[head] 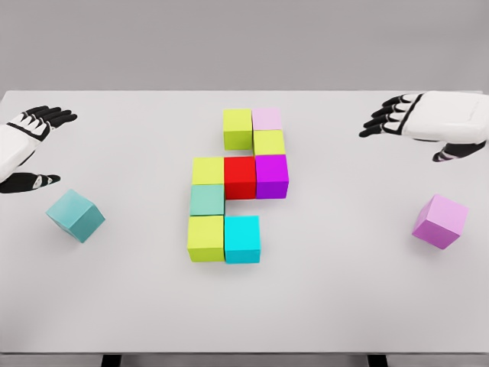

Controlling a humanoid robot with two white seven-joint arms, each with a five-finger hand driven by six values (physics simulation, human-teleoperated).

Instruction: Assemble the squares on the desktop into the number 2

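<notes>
Several coloured cubes sit joined at the middle of the white table (244, 313). On top are a lime cube (238, 128) and a pale pink cube (267, 118), with a yellow-green cube (269, 142) below the pink one. The middle row holds a yellow-green cube (207, 170), a red cube (239, 177) and a purple cube (271, 175). Under them come a teal-green cube (207, 199), then a lime cube (205, 238) and a cyan cube (242, 238). A loose teal cube (75, 215) lies at the left, near my open left hand (30, 145). A loose violet cube (440, 221) lies at the right, below my open right hand (412, 115).
A grey wall stands behind the table's far edge. The front edge runs along the bottom of the view, with dark legs showing beneath it.
</notes>
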